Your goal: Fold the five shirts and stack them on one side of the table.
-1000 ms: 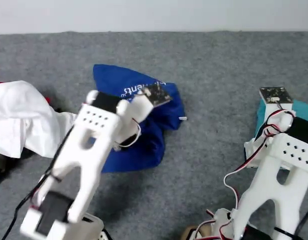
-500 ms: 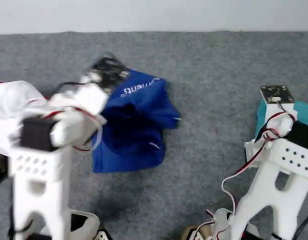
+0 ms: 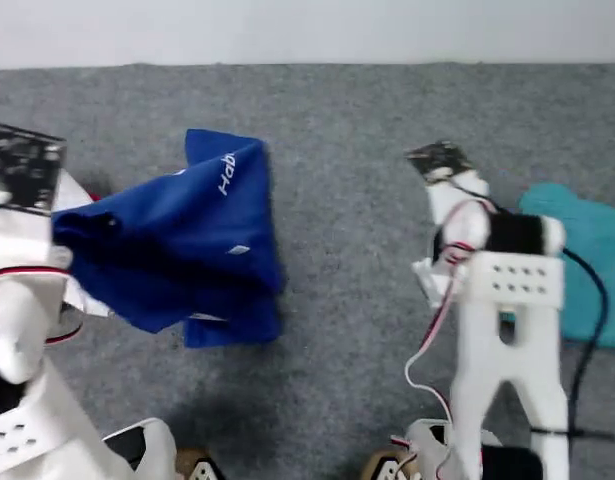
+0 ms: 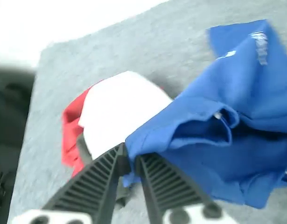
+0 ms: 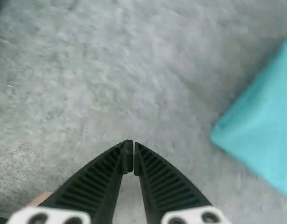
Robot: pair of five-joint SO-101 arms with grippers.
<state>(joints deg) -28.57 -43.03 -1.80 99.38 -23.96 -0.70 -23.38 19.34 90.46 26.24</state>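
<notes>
Grip check: left gripper (image 4: 130, 157) is clenched on an edge fold of the blue shirt (image 3: 187, 250), jaws pinched tight on the fabric. The shirt hangs stretched from that grip at the table's left side toward the middle. Its far end rests on the grey table cover (image 3: 367, 180), white print facing up. Under the grip point sits the white shirt (image 4: 120, 109), bunched, with a red shirt (image 4: 71, 133) poking out beneath it on the side away from the blue one. There's something dark below those, can't tell what. From above, the left arm (image 3: 22, 300) and the lifted blue cloth block most of the white shirt. The right gripper (image 5: 129, 156) is closed on nothing, tips together, pointing down at bare grey cover. The teal shirt (image 3: 587, 260) lies flat at the right edge, just beside the right arm (image 3: 502, 300), which stands between it and the blue shirt. Teal and blue are well apart.
</notes>
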